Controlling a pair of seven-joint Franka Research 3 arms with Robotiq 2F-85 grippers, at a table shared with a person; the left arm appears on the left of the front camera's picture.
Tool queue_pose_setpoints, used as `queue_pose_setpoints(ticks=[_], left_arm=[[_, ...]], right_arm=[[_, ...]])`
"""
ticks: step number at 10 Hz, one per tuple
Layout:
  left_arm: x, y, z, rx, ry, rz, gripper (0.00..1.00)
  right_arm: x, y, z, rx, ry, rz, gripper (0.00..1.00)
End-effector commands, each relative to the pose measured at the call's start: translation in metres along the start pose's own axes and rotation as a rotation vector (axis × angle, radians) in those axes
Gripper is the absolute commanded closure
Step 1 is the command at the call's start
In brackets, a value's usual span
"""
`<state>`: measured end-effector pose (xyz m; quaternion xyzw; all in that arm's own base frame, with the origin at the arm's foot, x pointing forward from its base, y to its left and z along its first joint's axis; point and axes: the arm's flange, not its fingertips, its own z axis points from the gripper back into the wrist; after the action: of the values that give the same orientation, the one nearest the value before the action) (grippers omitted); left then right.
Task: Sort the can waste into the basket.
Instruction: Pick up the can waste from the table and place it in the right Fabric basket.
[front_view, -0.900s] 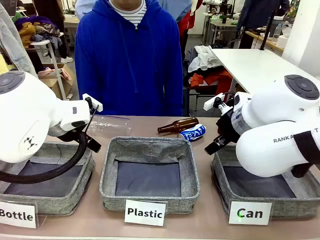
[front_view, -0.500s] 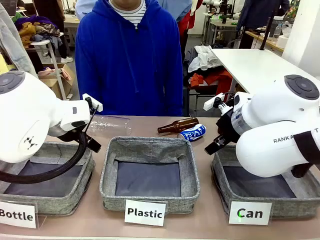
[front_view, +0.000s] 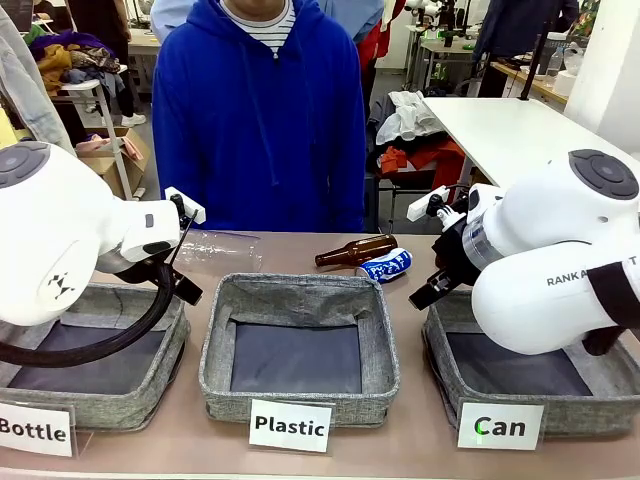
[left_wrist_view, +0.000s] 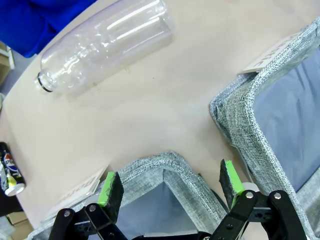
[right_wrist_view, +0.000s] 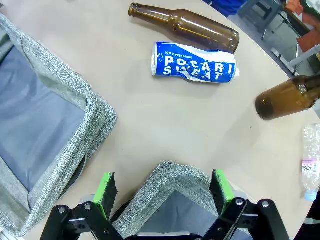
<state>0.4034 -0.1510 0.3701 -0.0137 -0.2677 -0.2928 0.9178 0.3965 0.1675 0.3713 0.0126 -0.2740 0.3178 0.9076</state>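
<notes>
A crushed blue and white can (front_view: 385, 265) lies on its side on the table beyond the baskets, next to a brown glass bottle (front_view: 355, 250). The right wrist view shows the can (right_wrist_view: 194, 62) ahead of my right gripper (right_wrist_view: 163, 190), which is open and empty above the near corner of the grey Can basket (right_wrist_view: 175, 175). That basket (front_view: 440, 335) sits at the front right behind its "Can" sign (front_view: 500, 427). My left gripper (left_wrist_view: 170, 182) is open and empty over a corner of the Bottle basket (left_wrist_view: 160, 162). A dark can (left_wrist_view: 9, 172) lies at that view's left edge.
A clear plastic bottle (left_wrist_view: 105, 45) lies on the table past the left gripper. The Plastic basket (front_view: 300, 345) stands in the middle, the Bottle basket (front_view: 100, 370) at the left. A second brown bottle (right_wrist_view: 287, 97) and a small plastic bottle (right_wrist_view: 311, 165) lie right of the can. A person in a blue hoodie (front_view: 260, 110) stands across the table.
</notes>
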Motion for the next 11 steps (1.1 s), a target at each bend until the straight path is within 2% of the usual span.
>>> queue_pose_setpoints(ticks=[1,5,6,7,8,9,10,11], left_arm=[[0.0,0.0,0.0,0.0,0.0,0.0,0.0],[0.0,0.0,0.0,0.0,0.0,0.0,0.0],[0.0,0.0,0.0,0.0,0.0,0.0,0.0],[0.004,-0.005,0.02,-0.088,-0.045,-0.015,0.0],[0.013,-0.01,0.052,-0.107,-0.084,-0.003,0.0],[0.025,-0.018,0.091,-0.148,-0.086,0.116,0.0],[0.037,-0.035,0.135,-0.137,-0.117,0.205,0.0],[0.03,-0.038,0.164,-0.207,-0.154,0.236,0.0]], right_arm=[[0.0,0.0,0.0,0.0,0.0,-0.001,0.0],[0.0,0.0,0.0,0.0,0.0,0.0,0.0],[-0.001,-0.001,0.012,-0.004,0.022,0.06,0.0],[0.004,0.0,0.031,0.032,0.014,0.081,0.0],[0.012,0.002,0.064,0.043,0.067,0.082,0.0],[0.02,0.006,0.104,0.094,0.056,0.041,0.0],[0.024,0.007,0.152,0.146,-0.034,-0.129,0.0],[0.012,-0.005,0.184,0.234,-0.065,-0.195,0.0]])
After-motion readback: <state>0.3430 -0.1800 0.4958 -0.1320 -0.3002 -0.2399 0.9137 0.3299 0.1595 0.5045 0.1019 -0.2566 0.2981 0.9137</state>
